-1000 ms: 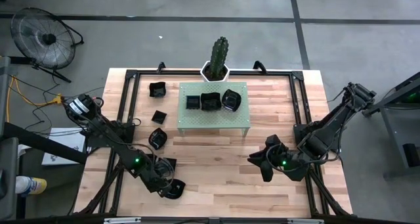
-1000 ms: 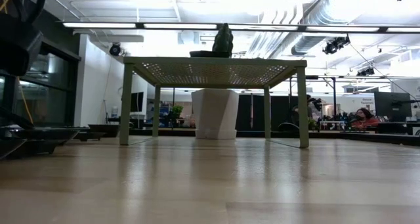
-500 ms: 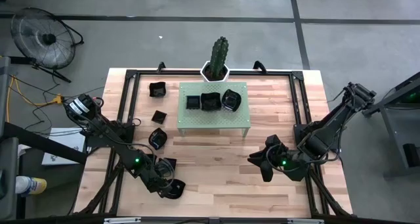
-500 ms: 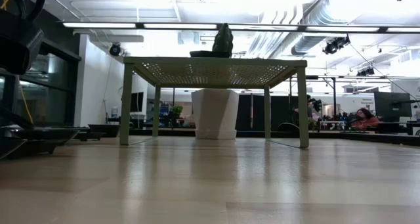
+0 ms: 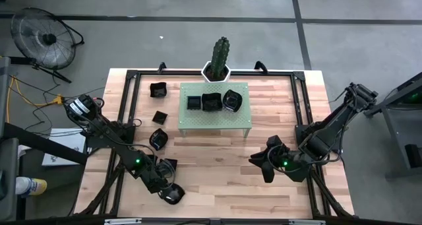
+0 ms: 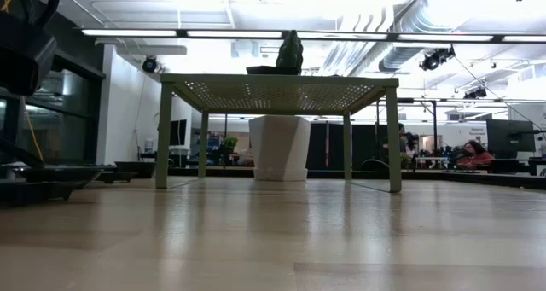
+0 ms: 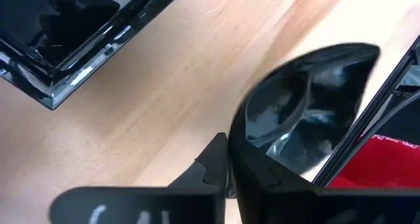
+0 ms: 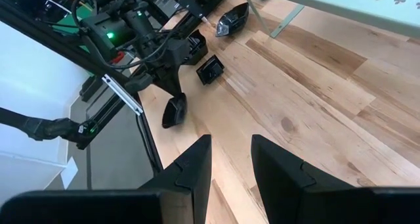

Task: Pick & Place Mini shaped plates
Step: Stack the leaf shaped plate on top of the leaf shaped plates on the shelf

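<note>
Near the table's front left corner, my left gripper [image 5: 167, 188] [image 7: 231, 159] is shut on a small round glossy black plate [image 5: 174, 194] [image 8: 174, 112]. Three more mini plates [image 5: 211, 101] lie on top of the pale green stand [image 5: 241, 121]. Others rest flat on the wood left of the stand [image 5: 158, 90] [image 5: 160, 116] [image 5: 158, 139], and one sits under my left arm [image 5: 171, 164]. A square plate [image 7: 62, 33] lies close to the held one. At the right of the table my right gripper [image 5: 264, 165] [image 8: 231, 165] hovers open, with nothing between its fingers. My left gripper pinches the round plate's rim [image 7: 252, 142] between its two fingers, at the edge nearest the gripper. The fingers slant down from the table's left. The plate stands tipped up, its lower edge [image 8: 169, 124] on the wood and its hollow [image 7: 305, 109] turned toward the wrist.
A cactus in a white pot [image 5: 217, 60] stands behind the stand at the far edge. A black frame [image 5: 300, 106] runs round the tabletop. Bare wood [image 5: 217, 172] stretches between the two grippers in front of the stand.
My left gripper has shut on the round plate's rim without shifting its place. The plate, which lay flat on the wood, now stands tipped up on one edge. My right arm has kept still.
</note>
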{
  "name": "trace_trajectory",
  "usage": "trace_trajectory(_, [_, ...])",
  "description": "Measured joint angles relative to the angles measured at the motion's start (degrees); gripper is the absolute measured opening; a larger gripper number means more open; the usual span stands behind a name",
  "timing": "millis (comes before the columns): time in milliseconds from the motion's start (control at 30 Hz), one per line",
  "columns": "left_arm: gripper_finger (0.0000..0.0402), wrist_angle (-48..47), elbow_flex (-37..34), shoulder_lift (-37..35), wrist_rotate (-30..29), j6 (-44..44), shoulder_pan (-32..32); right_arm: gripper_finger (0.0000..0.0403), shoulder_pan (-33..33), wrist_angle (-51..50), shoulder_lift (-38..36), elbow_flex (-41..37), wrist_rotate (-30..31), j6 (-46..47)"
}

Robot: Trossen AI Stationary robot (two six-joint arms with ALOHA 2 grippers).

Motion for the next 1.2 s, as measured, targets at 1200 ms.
trace_trajectory(1200, [0.0,2.5,18.2,0.0,-58.0,34.0,0.0,0.0103,4.9,32.3,19.1,0.0,25.5,-18.0])
